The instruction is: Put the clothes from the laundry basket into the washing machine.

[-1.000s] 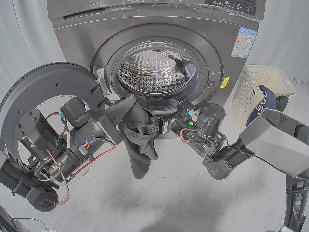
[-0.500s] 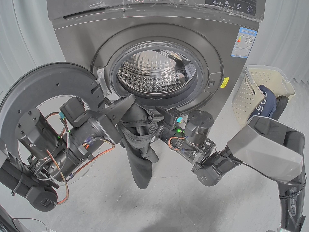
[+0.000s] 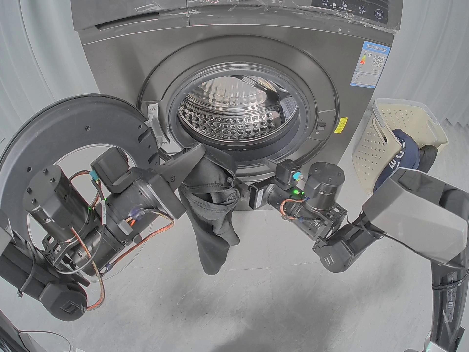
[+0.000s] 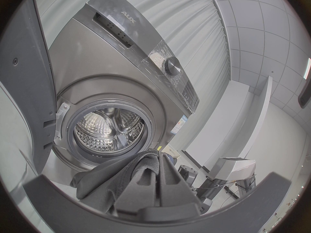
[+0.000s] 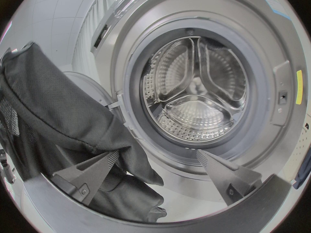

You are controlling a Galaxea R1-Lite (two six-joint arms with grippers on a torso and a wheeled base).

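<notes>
My left gripper (image 4: 158,175) is clamped on the black fabric garment (image 3: 212,211), so it hangs just below the grey metal washing machine's (image 3: 122,59) open drum for loading. My right gripper (image 5: 155,153) is spread wide beside the cloth, probably to support it.

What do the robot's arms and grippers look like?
The left arm and right arm are dark grey cylindrical segments with orange braided cables; the right has a pale grey angular shell. The left gripper and right gripper have dark wedge-shaped fingers.
</notes>
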